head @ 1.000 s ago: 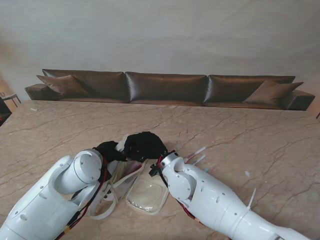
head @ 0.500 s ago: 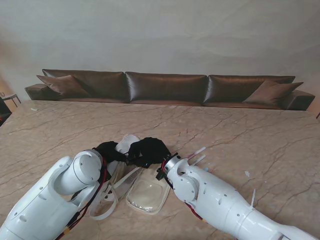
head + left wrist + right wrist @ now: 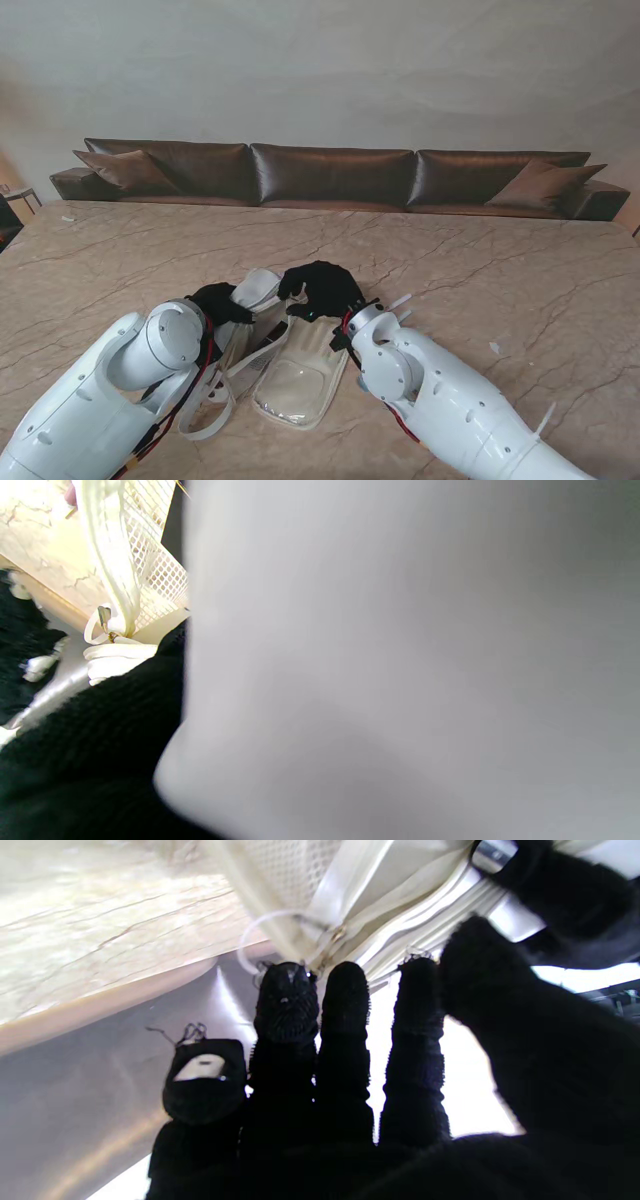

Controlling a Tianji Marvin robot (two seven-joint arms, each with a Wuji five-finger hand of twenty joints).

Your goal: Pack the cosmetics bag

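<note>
A cream-white cosmetics bag with mesh lining and a clear plastic panel (image 3: pixel 292 385) lies open on the marble table, its white strap (image 3: pixel 205 415) looped nearer to me.

Support surface: beige marble table (image 3: pixel 480 250) with brown veining. The cream cosmetics bag (image 3: pixel 295 375) lies flat on it at the near centre, its clear panel up. A white strap loop (image 3: pixel 205 412) rests beside the bag, to its left. Small pale items (image 3: pixel 400 302) lie to the right, unidentifiable.
</note>
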